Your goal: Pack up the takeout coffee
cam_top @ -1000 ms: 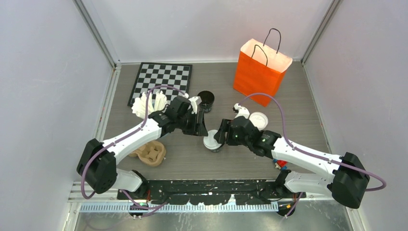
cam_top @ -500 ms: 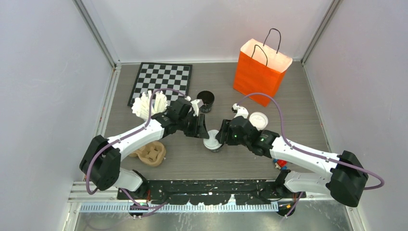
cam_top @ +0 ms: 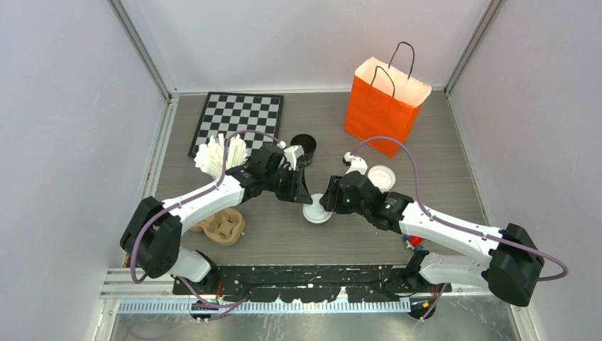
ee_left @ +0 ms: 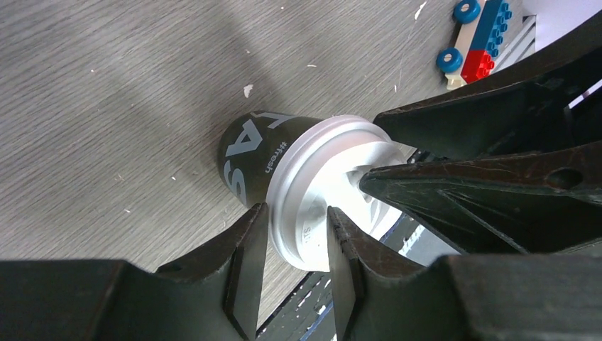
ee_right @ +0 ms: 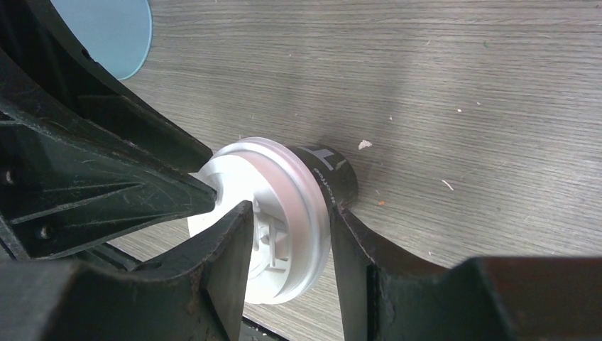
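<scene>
Left wrist and right wrist views show you the left hand (ee_left: 297, 213) and right hand (ee_right: 289, 209) have narrowed around the lid (ee_left: 312, 170) of the coffee cup (ee_left: 252, 153) standing mid-desk (ee_left: 106, 85); whether either is clamped yet cannot be told, so it is likely about to be lifted.

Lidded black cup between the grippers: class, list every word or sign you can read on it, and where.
"#fresh": small pale print on the black cup, on its side.
Large letters beside it: partly cut off, "S" and "A" readable.
Embossing on its white lid: too blurred to read.
</scene>
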You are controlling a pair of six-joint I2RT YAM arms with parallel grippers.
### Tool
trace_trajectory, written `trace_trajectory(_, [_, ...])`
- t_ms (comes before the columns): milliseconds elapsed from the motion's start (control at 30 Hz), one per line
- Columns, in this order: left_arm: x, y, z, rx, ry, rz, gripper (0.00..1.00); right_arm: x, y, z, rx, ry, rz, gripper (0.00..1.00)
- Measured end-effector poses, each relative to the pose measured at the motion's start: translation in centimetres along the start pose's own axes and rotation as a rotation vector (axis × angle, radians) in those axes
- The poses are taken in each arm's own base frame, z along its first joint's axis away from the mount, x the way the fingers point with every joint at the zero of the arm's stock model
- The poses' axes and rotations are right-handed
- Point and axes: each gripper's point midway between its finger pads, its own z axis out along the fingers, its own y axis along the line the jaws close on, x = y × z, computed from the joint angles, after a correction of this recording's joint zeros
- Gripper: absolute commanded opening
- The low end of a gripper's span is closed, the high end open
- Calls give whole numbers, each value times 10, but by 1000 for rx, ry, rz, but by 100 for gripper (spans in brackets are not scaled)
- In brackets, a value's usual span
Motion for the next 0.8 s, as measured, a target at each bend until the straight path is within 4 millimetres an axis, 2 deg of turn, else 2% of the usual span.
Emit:
trace_trajectory(300, [0,1,0,-4,-1,11,47,-1,-2,0,8,-7,-4,48])
trace_trajectory(567, [3,16,-2,-76,8,35,48,-4,-1,-5,1,-19,-10,53])
trace_trajectory(800, [2,16,-2,-79,7,55,47,-8,-2,-9,-3,-34,-28,46])
